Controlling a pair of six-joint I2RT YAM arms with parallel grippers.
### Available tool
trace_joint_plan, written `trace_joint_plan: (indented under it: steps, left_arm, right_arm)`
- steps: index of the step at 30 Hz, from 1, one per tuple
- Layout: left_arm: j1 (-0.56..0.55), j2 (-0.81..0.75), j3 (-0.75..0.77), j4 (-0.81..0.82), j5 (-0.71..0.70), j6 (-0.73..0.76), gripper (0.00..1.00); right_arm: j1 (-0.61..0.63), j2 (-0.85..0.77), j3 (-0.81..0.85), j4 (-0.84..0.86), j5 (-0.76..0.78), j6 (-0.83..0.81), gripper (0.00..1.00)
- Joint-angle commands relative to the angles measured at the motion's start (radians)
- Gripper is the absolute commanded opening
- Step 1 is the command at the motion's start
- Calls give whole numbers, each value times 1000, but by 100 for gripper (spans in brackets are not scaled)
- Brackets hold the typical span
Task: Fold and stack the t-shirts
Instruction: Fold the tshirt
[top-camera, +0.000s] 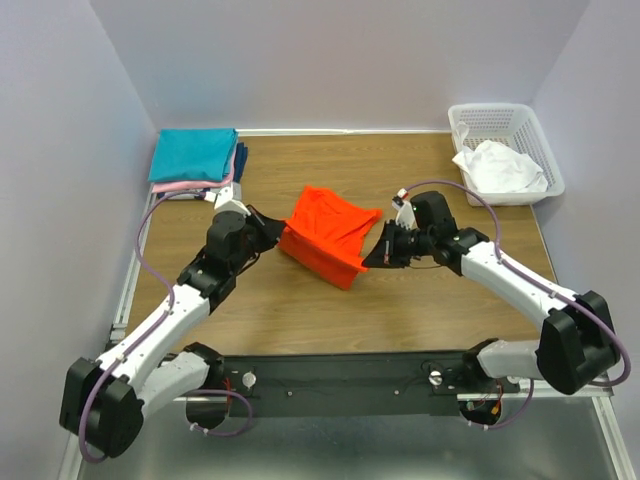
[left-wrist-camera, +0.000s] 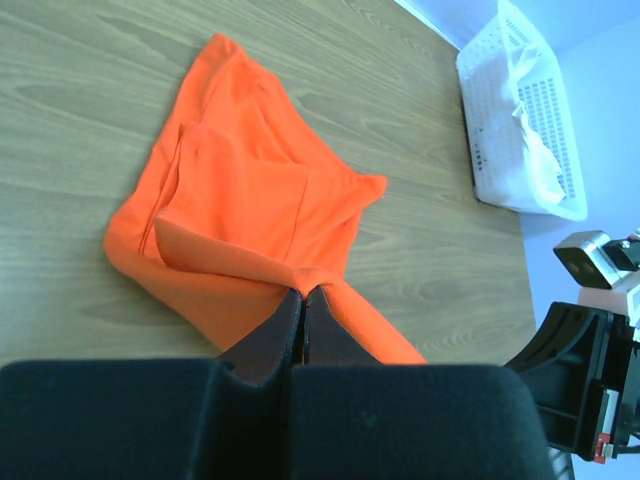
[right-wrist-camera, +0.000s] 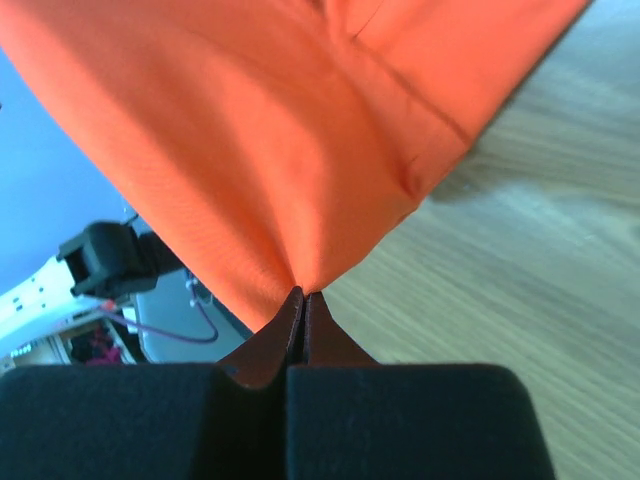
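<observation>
Orange-red t-shirt (top-camera: 328, 232): middle of the worktop (top-camera: 400, 310), a little toward its far edge; creased and uneven, its near edge raised between the two arms, its far part lying on the wood
Left end effector (left-wrist-camera: 303, 300): pressed together, pinching the shirt's near left corner; the cloth runs straight into the closed tips
Right end effector (right-wrist-camera: 303, 298): pressed together, pinching the near right corner; the cloth fans up and away from the tips
Folded stack: far left corner of the worktop; teal t-shirt (top-camera: 193, 153) on top, pink t-shirt (top-camera: 190, 186) showing beneath at the near edge, navy t-shirt (top-camera: 241, 160) showing at the right side; all flat and squared
Basket (top-camera: 530, 125): far right corner of the worktop; a crumpled white t-shirt (top-camera: 500, 168) lies inside, not folded
Done, by the look of it: three shirts folded and stacked
In hand: the orange-red shirt, gripped at two corners, probably being laid out or brought over for a fold; no tidy fold shows yet
Left to do: finish folding the orange-red shirt and set it on the stack; then take the white one from the basket, fold it, stack it
Progress: past halfway, two shirts outstanding
</observation>
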Motion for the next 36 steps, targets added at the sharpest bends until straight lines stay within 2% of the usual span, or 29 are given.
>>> trace_joint_plan:
  steps: [1,5,16,29,36]
  left_arm:
    - [7,95,88,94,-72,38,0]
    - [13,181,119,192,-34,49,0]
    - [59,432,315,218,-1,98,0]
    - [100,808,583,192,160,156,0]
    - [108,948,680,146,169,164,0]
  right_arm:
    - [-40,23,56,-32,31,-46,1]
    - [-102,58,97,-32,7,-55,1]
    - [-197,224,277,-26,16,-93,1]
    - [-257,503,467,18,-38,-75,1]
    - [-292,641,538,28,-22,-64,3]
